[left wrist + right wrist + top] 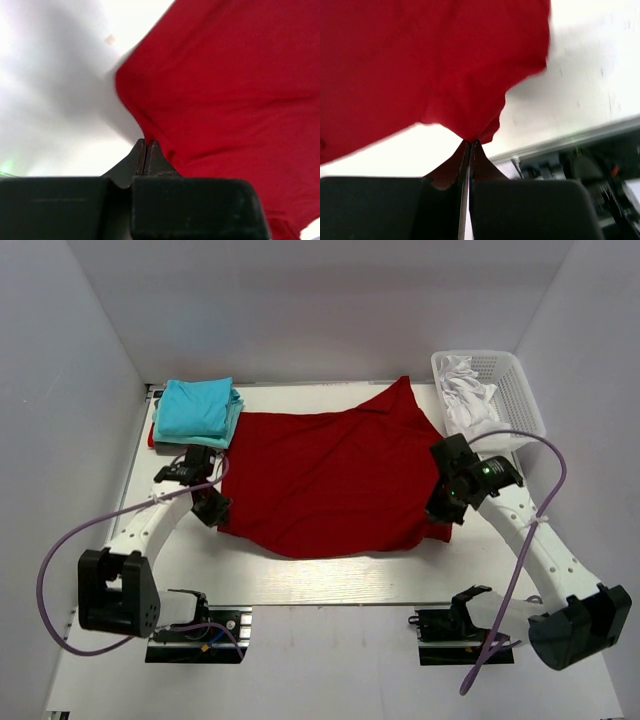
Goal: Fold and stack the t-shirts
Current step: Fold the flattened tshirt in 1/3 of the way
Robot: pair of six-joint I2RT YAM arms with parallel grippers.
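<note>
Dark red cloth fills the middle of the white counter [300,585]: the dark red t-shirt [335,475] lies spread out and wrinkled, with one corner drawn to a peak at the far side, near the white mesh basket [520,390], which contains some white material. The turquoise t-shirts [198,408], already folded into a rectangle, sit stacked at the far-left corner, just beside the red shirt's far-left edge. The left end effector [220,510] meets the shirt at its near-left corner. In the left wrist view its jaws are pressed together, with a small pinch of red fabric caught at the tips. The right end effector [441,516] is likewise closed on the near-right edge, where the right wrist view shows a gathered fold of cloth running into the closed tips, with bare counter behind it. The garment is judged light, limp and fully compliant. It will sag between the two holds, drape over any edge and keep no shape of its own. Good places to take hold are corners, hems and sleeve seams, where the doubled cloth gives the fingers more to bite. A thin single-layer pinch such as these may slip out under a sharp pull. Keeping the two holds well apart should keep the gripped edge taut enough to lay over in a straight fold.
</note>
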